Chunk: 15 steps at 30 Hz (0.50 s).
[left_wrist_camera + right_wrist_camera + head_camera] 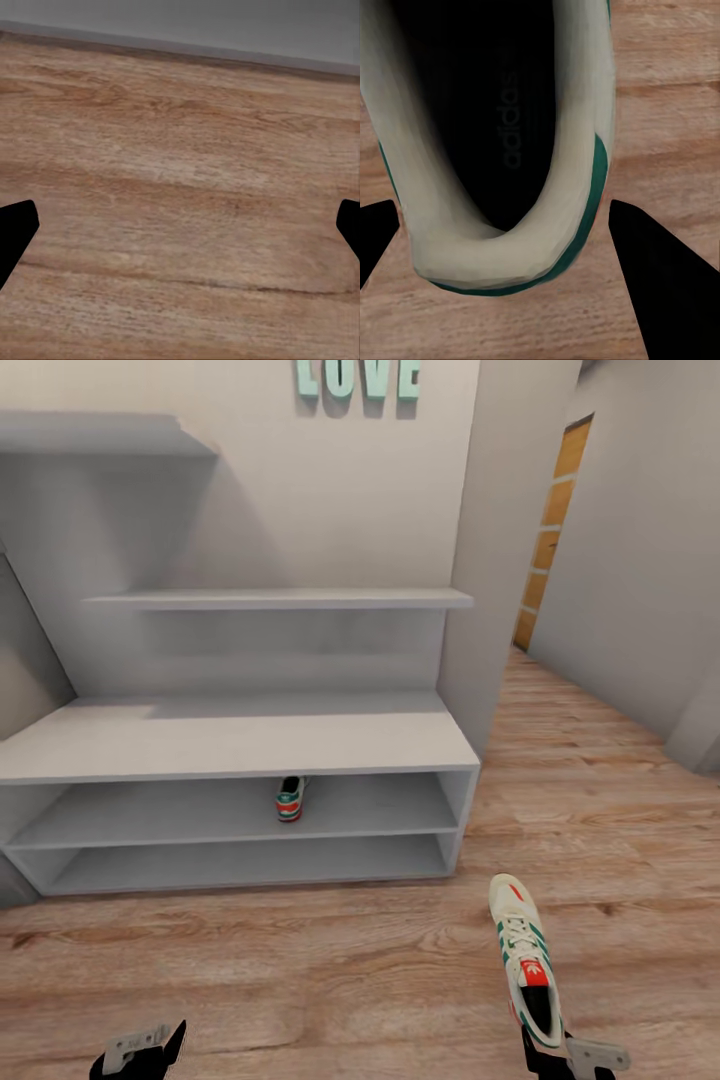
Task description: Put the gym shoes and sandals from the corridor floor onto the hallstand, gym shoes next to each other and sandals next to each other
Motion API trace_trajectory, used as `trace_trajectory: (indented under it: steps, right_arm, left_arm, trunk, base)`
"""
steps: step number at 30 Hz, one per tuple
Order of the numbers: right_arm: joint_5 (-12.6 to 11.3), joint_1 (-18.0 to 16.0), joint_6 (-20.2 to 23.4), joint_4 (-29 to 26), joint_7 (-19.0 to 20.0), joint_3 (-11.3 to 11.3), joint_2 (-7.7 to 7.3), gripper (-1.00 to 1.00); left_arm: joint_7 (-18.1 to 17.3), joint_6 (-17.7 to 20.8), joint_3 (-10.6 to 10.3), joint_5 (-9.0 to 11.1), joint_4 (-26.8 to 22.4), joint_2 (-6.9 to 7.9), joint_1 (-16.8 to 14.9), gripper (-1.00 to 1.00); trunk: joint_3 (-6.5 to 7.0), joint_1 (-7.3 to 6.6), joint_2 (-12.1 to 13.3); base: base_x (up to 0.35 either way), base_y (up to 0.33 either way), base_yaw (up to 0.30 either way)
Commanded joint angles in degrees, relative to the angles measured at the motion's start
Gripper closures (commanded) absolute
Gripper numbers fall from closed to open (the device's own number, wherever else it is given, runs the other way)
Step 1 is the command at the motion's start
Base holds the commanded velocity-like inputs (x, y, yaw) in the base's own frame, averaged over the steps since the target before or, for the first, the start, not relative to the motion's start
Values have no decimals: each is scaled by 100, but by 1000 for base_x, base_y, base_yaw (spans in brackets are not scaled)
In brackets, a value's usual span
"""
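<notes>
The light-grey hallstand [240, 745] stands against the wall ahead. One gym shoe [290, 798] sits on its upper low shelf, heel toward me. The second gym shoe [524, 965], white with green stripes and a red tongue patch, points toe-away at the lower right. My right gripper [560, 1055] is shut on its heel. In the right wrist view that heel [502, 262] fills the gap between the black fingers [660, 292]. My left gripper [140, 1050] hangs open over the corridor floor [180, 150], its fingertips [15, 232] wide apart with nothing between. The sandals are out of view.
A wall corner [490, 610] juts out just right of the hallstand. Past it the plank floor [590, 760] runs back toward an orange door [550, 530]. Teal letters [357, 378] hang on the wall above two stepped shelves [280, 598].
</notes>
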Motion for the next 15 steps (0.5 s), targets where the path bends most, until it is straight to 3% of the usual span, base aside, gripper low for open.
trace_trajectory:
  steps: [1,15]
  right_arm:
    - [26,-6,-22,0,56,-48,7,100]
    - [26,-6,-22,3,57,-51,8,100]
  left_arm:
    - [-56,-12,47,-11,10,-4,-6,-100]
    - [-65,-16,46,-16,13,-10,-4,-100]
  trunk:
    - [-5,0,-2]
    - [-5,0,-2]
  base:
    - [77,276,0]
    - [7,302,0]
